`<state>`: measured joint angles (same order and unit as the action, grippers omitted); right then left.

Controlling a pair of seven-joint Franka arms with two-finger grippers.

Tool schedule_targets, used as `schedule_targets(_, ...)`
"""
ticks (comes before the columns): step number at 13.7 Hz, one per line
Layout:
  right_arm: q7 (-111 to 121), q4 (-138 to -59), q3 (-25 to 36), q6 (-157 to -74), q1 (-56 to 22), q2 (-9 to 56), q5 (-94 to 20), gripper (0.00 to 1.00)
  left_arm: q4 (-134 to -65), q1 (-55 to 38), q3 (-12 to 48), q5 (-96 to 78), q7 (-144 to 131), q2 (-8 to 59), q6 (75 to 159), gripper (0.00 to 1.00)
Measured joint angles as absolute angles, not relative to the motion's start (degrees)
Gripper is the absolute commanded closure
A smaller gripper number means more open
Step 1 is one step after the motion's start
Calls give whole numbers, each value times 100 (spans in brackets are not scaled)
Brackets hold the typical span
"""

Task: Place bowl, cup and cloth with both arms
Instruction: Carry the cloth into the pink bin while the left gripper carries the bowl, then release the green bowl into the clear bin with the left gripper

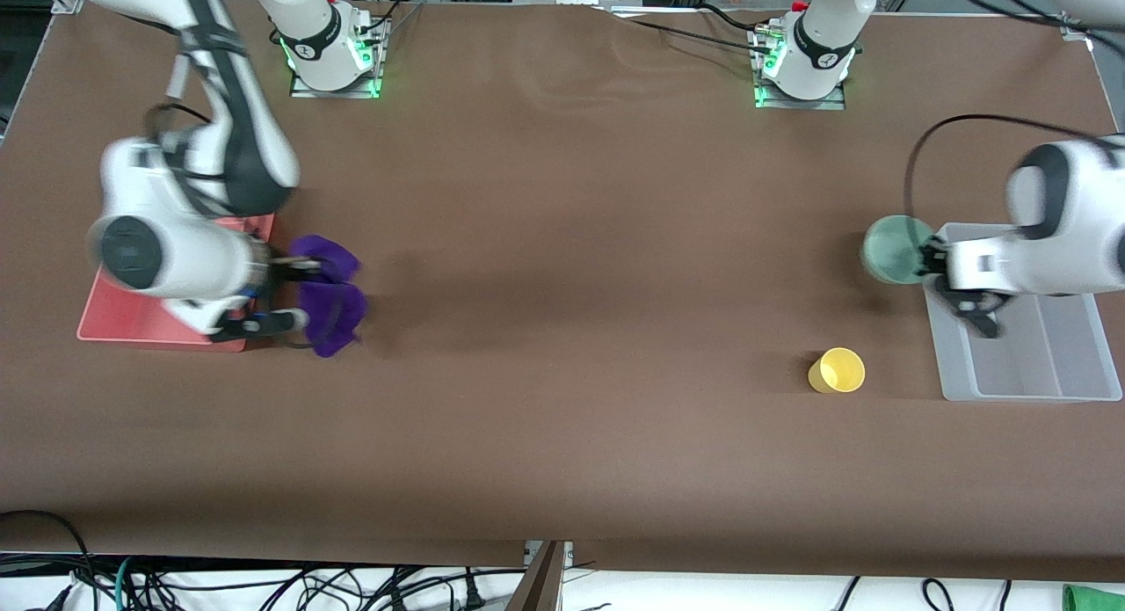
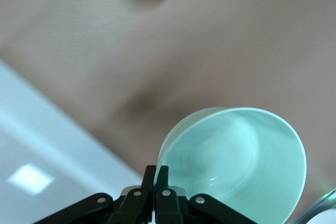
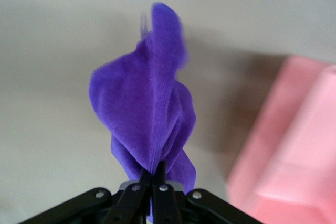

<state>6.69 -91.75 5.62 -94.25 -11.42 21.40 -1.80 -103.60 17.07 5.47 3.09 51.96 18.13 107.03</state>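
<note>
The right end effector (image 1: pixel 294 296) hangs over the worktop (image 1: pixel 562 330) just beside the red tray (image 1: pixel 114 316), its fingers pinched together on a fold of the purple cloth (image 1: pixel 330 294), which droops free and bunched. The left end effector (image 1: pixel 933 264) is clamped on the rim of the pale green bowl (image 1: pixel 892 250), holding it tilted in the air at the edge of the clear bin (image 1: pixel 1019 365). The yellow cup (image 1: pixel 837 370) stands alone on the worktop, at about eight o'clock from the bowl and near the bin's camera-side corner.

The step in hand looks like carrying each held thing to its container. To do it well, the right arm should bring the cloth fully over the tray before releasing it, low enough that the loose folds land inside rather than draping over the wall. The left arm should level the bowl, centre it over the bin and lower it gently, since a glossy rim can slip from a thin pinch.

Counted: one bowl, one cup, one cloth, one red tray, one clear bin, two arms.
</note>
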Motion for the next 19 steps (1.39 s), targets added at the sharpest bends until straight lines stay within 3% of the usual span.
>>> schedule_targets(4, 2148, -8930, 1902, -8665, -1084, 2119, -173, 100, -9241, 2607, 520, 666, 6483, 2679, 10694, 100)
schedule_targets(7, 2803, -8968, 2545, -8524, -1062, 2141, -173, 100, -8833, 2898, 522, 795, 6680, 3578, 11395, 100)
schedule_targets(8, 2948, -8986, 2697, -8484, -1063, 2145, -173, 100, -8793, 2940, 523, 798, 6685, 3797, 11676, 86)
schedule_targets(9, 3074, -8998, 2838, -8446, -1064, 2147, -172, 100, -8770, 2962, 524, 799, 6687, 3957, 11840, 1)
schedule_targets(13, 3382, -9150, 3189, -8398, -1063, 2175, -162, 100, -8561, 2961, 576, 799, 6685, 3999, 11796, 0)
schedule_targets(16, 3384, -9377, 3198, -8521, -1078, 2249, -162, 96, -8312, 2796, 773, 794, 6241, 3481, 10868, 0)
schedule_targets(17, 3362, -9423, 3198, -8577, -1089, 2280, -163, 69, -8286, 2636, 848, 793, 5824, 3223, 10520, 0)
schedule_targets(18, 3298, -9450, 3198, -8622, -1100, 2308, -164, 6, -8283, 2430, 937, 792, 5287, 2965, 10187, 0)
schedule_targets(19, 3179, -9453, 3198, -8658, -1111, 2327, -165, 0, -8285, 2208, 1061, 791, 4659, 2750, 9930, 0)
